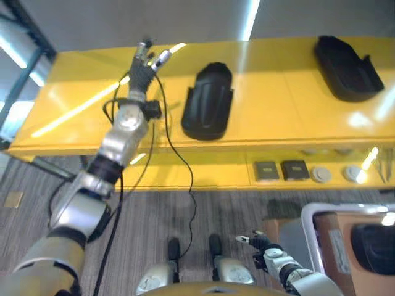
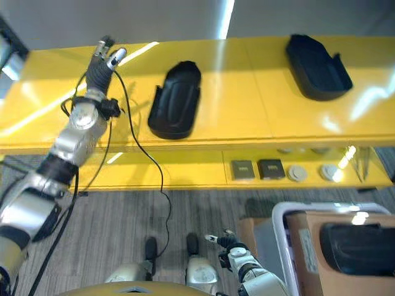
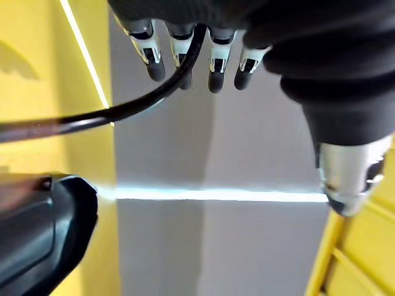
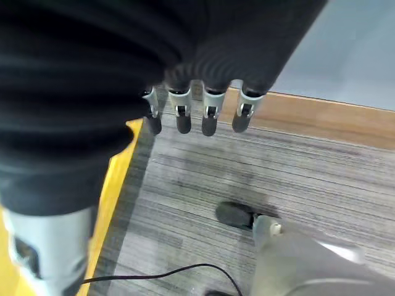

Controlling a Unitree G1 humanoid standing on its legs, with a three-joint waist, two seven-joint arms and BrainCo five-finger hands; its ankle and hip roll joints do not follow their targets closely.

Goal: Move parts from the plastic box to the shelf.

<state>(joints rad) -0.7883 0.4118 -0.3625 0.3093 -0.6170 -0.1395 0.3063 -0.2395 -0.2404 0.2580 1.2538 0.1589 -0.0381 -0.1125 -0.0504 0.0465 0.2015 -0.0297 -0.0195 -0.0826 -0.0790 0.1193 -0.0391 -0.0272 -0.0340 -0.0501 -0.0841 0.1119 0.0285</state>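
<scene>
1. Left hand (image 1: 143, 69): raised over the yellow shelf (image 1: 74, 105), fingers straight and relaxed, holding nothing.
2. Right hand (image 1: 258, 241): low above the grey floor (image 1: 154, 209), fingers loosely extended, empty.
3. Near black part (image 1: 208, 102): lies on the shelf top, just beside the left hand.
4. Far black part (image 1: 345, 68): lies on the shelf top, well apart to the right.
5. Plastic box (image 2: 281, 222): lower right, containing a cardboard carton (image 2: 308, 246) holding another black part (image 2: 361, 248).

Two black moulded parts (image 1: 208, 102) (image 1: 345, 66) on the yellow shelf's (image 1: 80, 105) top, centre and upper right; a third (image 2: 361, 248) lower right; two dark square pieces (image 1: 266, 170) (image 1: 294, 169); four grey discs (image 1: 320, 174) (image 1: 352, 173).
</scene>
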